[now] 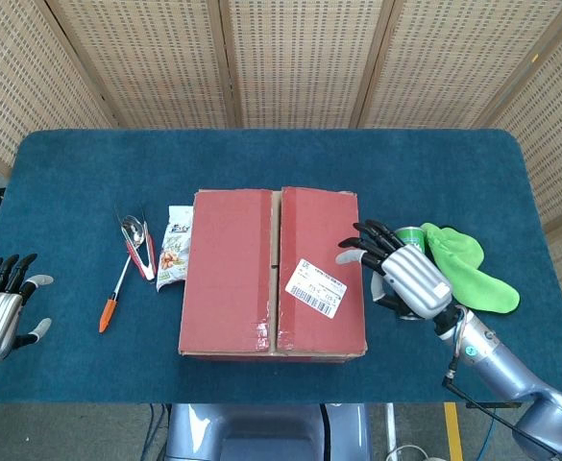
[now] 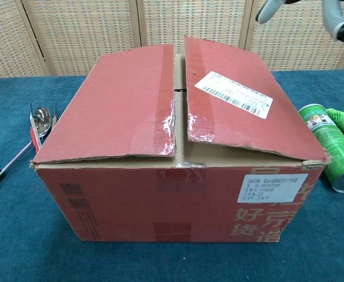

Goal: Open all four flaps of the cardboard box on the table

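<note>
A red cardboard box stands mid-table with both top flaps folded down, meeting along a narrow centre seam. A white barcode label lies on the right flap. My right hand hovers at the box's right edge, fingers spread and holding nothing; the chest view catches only its fingertips at the top right. My left hand is at the table's left front edge, far from the box, fingers apart and empty.
Left of the box lie a snack packet, red tongs and a spoon with an orange-ended handle. On its right lie a green can, partly hidden by my right hand in the head view, and a green cloth.
</note>
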You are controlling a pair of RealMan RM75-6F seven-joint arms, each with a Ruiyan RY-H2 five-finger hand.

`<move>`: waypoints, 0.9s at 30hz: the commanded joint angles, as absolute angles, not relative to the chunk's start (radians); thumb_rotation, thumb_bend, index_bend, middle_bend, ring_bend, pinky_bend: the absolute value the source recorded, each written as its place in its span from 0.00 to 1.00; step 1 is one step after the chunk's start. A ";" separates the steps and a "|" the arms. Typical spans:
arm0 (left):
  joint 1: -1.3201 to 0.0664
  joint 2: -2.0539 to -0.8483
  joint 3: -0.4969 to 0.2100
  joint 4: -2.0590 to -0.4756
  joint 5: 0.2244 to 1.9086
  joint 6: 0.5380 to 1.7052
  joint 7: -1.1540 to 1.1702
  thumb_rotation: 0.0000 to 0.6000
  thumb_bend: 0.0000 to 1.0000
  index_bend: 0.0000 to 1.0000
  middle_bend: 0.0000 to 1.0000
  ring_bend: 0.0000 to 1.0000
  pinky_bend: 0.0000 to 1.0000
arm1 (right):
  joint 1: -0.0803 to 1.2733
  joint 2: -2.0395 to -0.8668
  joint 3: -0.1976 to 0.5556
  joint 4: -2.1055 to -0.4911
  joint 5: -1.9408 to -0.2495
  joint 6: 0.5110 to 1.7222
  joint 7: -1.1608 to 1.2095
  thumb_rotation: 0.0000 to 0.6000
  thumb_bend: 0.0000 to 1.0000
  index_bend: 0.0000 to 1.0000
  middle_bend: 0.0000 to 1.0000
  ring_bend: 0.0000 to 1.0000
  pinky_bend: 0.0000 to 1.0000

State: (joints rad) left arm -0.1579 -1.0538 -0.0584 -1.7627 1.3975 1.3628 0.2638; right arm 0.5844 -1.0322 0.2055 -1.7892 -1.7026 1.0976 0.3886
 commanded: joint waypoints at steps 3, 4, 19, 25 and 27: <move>-0.161 -1.053 -0.057 -1.765 1.389 1.357 0.270 1.00 0.27 0.30 0.09 0.03 0.00 | 0.657 -1.051 0.222 -1.774 -1.710 1.045 0.442 1.00 1.00 0.28 0.19 0.03 0.00; -0.161 -1.053 -0.057 -1.766 1.387 1.356 0.271 1.00 0.27 0.30 0.09 0.03 0.00 | 0.668 -1.056 0.225 -1.771 -1.710 1.039 0.447 1.00 1.00 0.28 0.19 0.02 0.00; -0.168 -1.058 -0.056 -1.762 1.358 1.341 0.280 1.00 0.27 0.30 0.09 0.03 0.00 | 0.808 -1.139 0.230 -1.713 -1.717 0.953 0.422 1.00 1.00 0.28 0.22 0.02 0.00; -0.169 -1.059 -0.055 -1.759 1.345 1.337 0.279 1.00 0.27 0.30 0.09 0.03 0.00 | 0.841 -1.157 0.217 -1.681 -1.722 0.931 0.370 1.00 1.00 0.28 0.22 0.02 0.00; -0.168 -1.060 -0.055 -1.757 1.342 1.337 0.277 1.00 0.27 0.30 0.09 0.03 0.00 | 0.847 -1.160 0.210 -1.673 -1.722 0.928 0.351 1.00 1.00 0.28 0.22 0.02 0.00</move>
State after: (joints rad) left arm -0.1685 -1.0596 -0.0547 -1.7575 1.3421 1.3369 0.2776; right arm 0.8418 -1.1566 0.2153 -1.6794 -1.7215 0.9315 0.3600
